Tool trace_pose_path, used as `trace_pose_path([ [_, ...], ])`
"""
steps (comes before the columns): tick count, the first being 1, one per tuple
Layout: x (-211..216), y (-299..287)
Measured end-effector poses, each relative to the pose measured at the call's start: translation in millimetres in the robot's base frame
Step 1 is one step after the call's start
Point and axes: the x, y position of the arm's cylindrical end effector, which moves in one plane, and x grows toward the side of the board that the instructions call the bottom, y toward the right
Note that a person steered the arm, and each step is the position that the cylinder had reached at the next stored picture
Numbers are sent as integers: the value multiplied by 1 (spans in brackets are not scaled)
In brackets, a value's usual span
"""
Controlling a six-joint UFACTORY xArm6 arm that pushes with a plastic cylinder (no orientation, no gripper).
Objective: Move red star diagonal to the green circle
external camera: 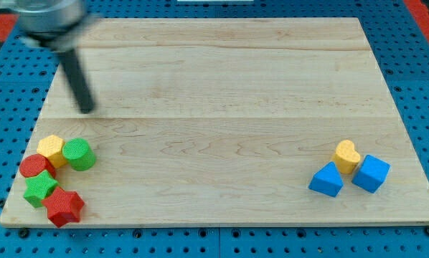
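The red star [64, 207] lies at the view's bottom left corner of the wooden board [222, 86]. The green circle [79, 154] sits above it, a little to the right, beside a yellow hexagon [51, 150]. A green star [40, 189] lies between them, touching the red star. A red circle [34, 167] sits above the green star. My tip [87, 110] is above the cluster, about a block's width above the green circle, touching nothing.
At the view's bottom right stand a yellow heart [346, 155], a blue triangle [326, 180] and a blue cube [371, 173], close together. The board's left and bottom edges run right next to the left cluster. Blue pegboard surrounds the board.
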Motion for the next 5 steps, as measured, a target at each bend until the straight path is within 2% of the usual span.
trace_pose_path([
  [1, 3, -29],
  [2, 60, -27],
  [3, 156, -9],
  [4, 192, -5],
  [5, 193, 12],
])
